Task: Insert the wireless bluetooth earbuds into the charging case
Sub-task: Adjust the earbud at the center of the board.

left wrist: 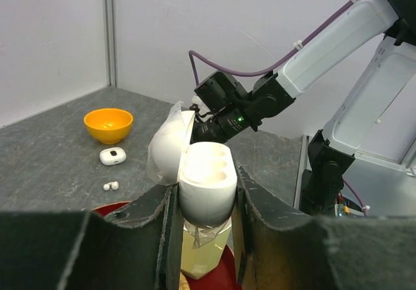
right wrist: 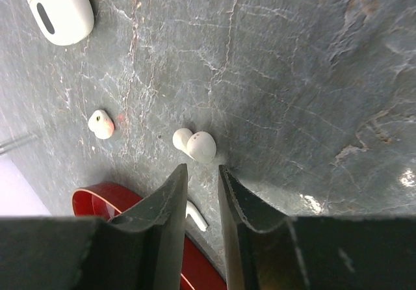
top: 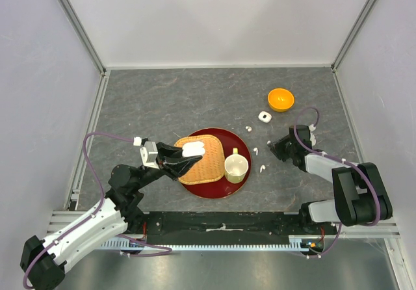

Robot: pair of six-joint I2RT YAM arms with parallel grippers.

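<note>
Grey stone-look tabletop [top: 162,95], boxed on 3 sides by white walls [top: 214,17] w/ metal rails at the edges. The back wall stands well apart from both pincers, and a wide stretch of grey top lies btwn. Count: 2 cases, 4 earbuds [right wrist: 195,145] that I can make out, 1 plate, 1 mat, 1 cup, 1 bowl. Left arm [top: 84,228] runs up from the near-left corner, forearm reaching toward the red plate [top: 218,192]. Left pincer [top: 188,157] is clenched on the open case [left wrist: 207,179], lid swung aside, sockets facing up, held above the woven mat [top: 208,166]; the cream cup [top: 236,166] stands on the plate just beyond its tips. Right arm [top: 325,166] is folded at the elbow, wrist low near the tabletop. Right pincer [right wrist: 202,168] has its jaws parted by a narrow gap, gripping nothing. One earbud lies just past its tips, a 2nd earbud [right wrist: 101,123] farther off on the plate side, a 3rd earbud [right wrist: 197,216] shows thru the gap, lying on the top beside the plate rim. Closed case [right wrist: 58,7] sits well past the tips, same side. Orange bowl [top: 281,99] is beyond that, twd the back wall.
</note>
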